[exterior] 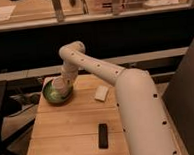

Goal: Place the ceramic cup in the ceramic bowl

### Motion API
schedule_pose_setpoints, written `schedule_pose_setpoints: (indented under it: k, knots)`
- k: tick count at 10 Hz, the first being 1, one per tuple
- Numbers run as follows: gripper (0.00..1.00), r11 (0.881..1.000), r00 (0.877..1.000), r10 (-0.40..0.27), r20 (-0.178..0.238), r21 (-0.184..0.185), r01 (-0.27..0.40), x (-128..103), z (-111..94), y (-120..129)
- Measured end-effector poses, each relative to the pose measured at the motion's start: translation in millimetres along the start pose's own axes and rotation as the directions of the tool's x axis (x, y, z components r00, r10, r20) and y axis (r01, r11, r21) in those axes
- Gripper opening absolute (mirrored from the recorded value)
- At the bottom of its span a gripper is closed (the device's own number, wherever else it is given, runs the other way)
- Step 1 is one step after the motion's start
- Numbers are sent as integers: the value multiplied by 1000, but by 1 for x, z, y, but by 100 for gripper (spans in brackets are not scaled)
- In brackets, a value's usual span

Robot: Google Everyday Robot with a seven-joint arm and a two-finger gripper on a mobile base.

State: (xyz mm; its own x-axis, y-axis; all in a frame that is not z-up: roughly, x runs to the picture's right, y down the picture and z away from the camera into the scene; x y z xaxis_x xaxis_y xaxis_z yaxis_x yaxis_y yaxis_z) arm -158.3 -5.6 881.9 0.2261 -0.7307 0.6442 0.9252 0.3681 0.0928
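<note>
- wooden table (68, 124): light slatted top, fills the lower middle of the view; used here as the landmark. Dark counter edge and a shelf run behind it.
- robot arm (137, 104): thick white arm, rises from the table's near right corner, bends at an elbow above the table's far edge, then drops toward the far left corner.
- ceramic bowl (52, 96): glossy green, round, sits on the table's far left corner, close to the left edge. Lighter green inside shows on the near part of the rim.
- ceramic cup (60, 87): pale cream, small, sits over the bowl's inside, at the bowl's right half. Looks a bit tilted. Cannot tell if its base touches the bowl's floor or hangs just above it.
- gripper (64, 83): at the arm's end, right over the bowl at the table's far left corner, on the cup. Fingers blend with the cup; cannot tell how far apart they are or whether they grip the cup.
- white block (101, 94): flat, rectangular, lies on the table's far half, right of the bowl, apart from it, just beside the arm.
- black object (102, 135): small dark rectangular thing, flat on the table's near half, toward the middle, well apart from the bowl.
</note>
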Motion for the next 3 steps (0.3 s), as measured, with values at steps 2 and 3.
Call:
schedule_pose_setpoints:
  k: [2,3]
  knots:
    - [32,1000,1000,-3,6,-5,3,-2,0,-2]
    - [42,1000,1000,-1,7,-6,1,-1,-1,-2]
